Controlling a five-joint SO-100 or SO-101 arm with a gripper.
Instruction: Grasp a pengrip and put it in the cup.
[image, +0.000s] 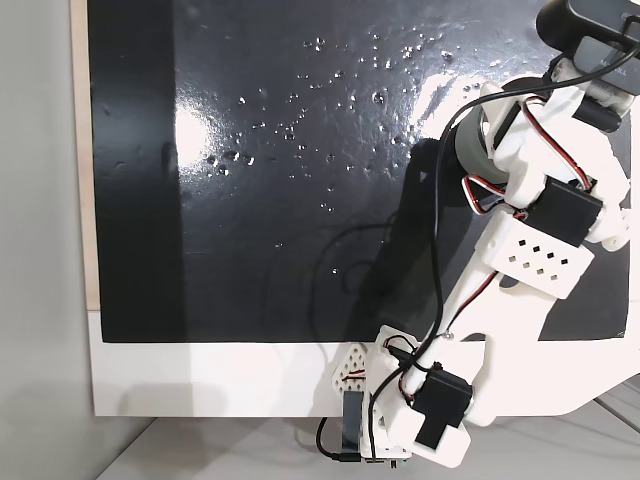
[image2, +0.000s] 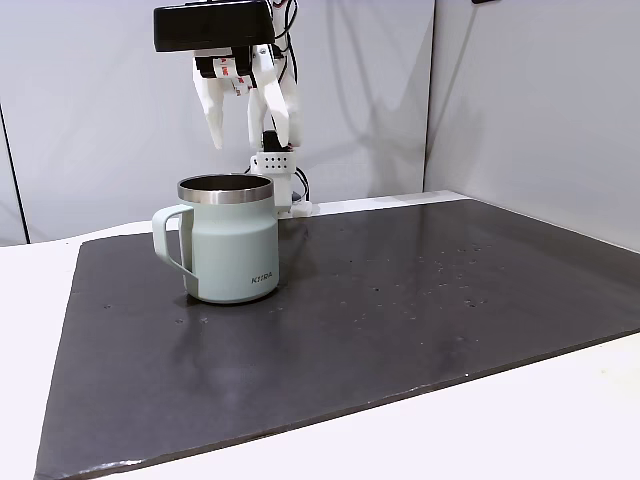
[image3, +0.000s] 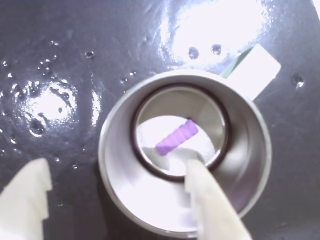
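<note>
Dark matting (image2: 400, 320) covers our table; we see the arm raised, gripper (image2: 243, 132) spread empty above the cup (image2: 232, 250); pengrip (image3: 176, 137) lies inside.

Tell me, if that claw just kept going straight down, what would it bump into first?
Probably the cup. The open gripper hangs above its mouth, and in the wrist view one finger overlaps the rim, so that might touch before the pengrip inside.

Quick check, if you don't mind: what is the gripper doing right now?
Gripper: open above the cup, holding nothing; the pengrip lies inside the cup.
</note>
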